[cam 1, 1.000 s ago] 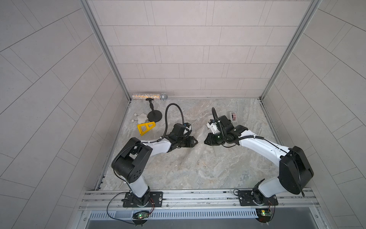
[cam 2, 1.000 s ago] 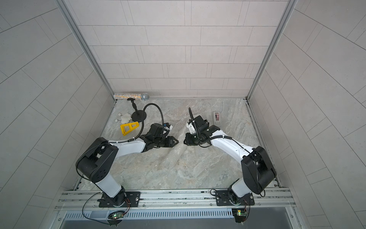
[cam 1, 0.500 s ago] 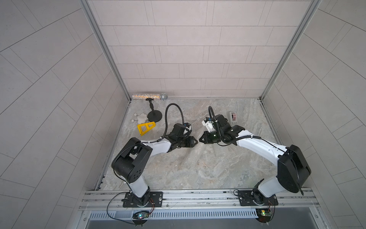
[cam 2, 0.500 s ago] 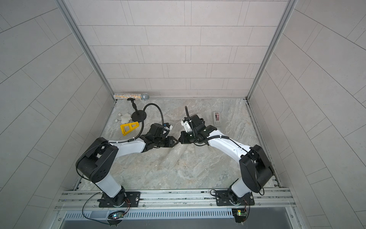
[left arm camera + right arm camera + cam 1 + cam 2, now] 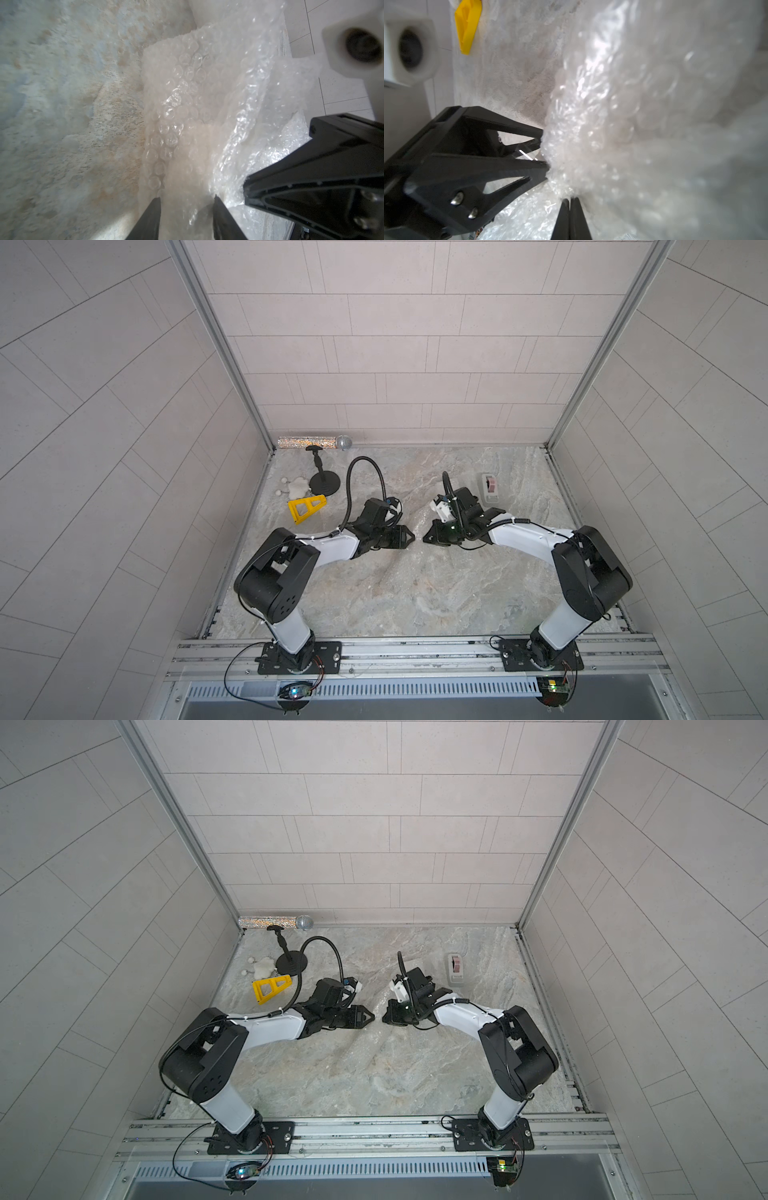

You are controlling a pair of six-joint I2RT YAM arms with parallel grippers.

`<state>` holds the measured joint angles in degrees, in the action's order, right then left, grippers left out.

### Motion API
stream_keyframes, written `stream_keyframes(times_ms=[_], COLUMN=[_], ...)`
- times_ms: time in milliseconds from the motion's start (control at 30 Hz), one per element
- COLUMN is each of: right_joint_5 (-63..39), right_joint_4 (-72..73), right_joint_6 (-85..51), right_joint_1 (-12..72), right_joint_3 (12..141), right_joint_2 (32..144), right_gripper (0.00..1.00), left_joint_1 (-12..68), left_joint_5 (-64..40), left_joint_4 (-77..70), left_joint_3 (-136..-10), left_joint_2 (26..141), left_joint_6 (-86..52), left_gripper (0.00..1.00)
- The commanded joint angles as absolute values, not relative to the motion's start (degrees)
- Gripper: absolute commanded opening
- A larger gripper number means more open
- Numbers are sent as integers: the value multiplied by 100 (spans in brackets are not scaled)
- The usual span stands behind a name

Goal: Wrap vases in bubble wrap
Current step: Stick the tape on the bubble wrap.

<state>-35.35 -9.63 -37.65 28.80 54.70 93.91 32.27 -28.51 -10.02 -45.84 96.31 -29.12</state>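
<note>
Right hand (image 5: 569, 201) closer now, tight on bubble wrap (image 5: 623, 108); left hand (image 5: 187, 199) half-closed around it.

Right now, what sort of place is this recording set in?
Probably a robot test cell: tiled wall panels enclose a marble-look tabletop, and an aluminium rail along its front carries the arm mounts.

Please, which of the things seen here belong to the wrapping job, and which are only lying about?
Belonging to the job:
bubble wrap, bunched up; left claw, around the bundle; right claw, shut on the wrap; white scalloped object, possibly a vase.

Lying about:
glittery microphone; black stand; yellow triangular piece; tape dispenser, untouched.
</note>
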Motion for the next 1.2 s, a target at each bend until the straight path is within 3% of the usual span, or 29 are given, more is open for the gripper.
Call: stream_keyframes(times_ms=[0, 333, 500, 567, 1167], right_joint_5=[-3767, -3665, -3485, -3430, -3240], right_joint_4=[-452, 4, -324, -436, -1019], right_joint_6=[-4078, -3935, -3663, -3561, -3486], right_joint_1=[2795, 2852, 2872, 2882, 2965], right_joint_3=[5252, 4947, 4965, 4940, 5488], right_joint_2=[9005, 9652, 9635, 9609, 9321], right_gripper=[1, 0, 0, 0, 0], left_joint_1=[3243, 3250, 3230, 3171, 2960], left_joint_5=[-2720, -2746, -2870, -2879, -3084], left_joint_4=[-782, -790, -843, -880, -1220], left_joint_3=[-4645, -4691, -4779, -4842, -4551], left_joint_2=[9657, 9618, 9427, 9417, 9806], left_joint_6=[-2892, -2944, -3051, -3168, -3270], left_gripper=[44, 44, 61, 62, 53])
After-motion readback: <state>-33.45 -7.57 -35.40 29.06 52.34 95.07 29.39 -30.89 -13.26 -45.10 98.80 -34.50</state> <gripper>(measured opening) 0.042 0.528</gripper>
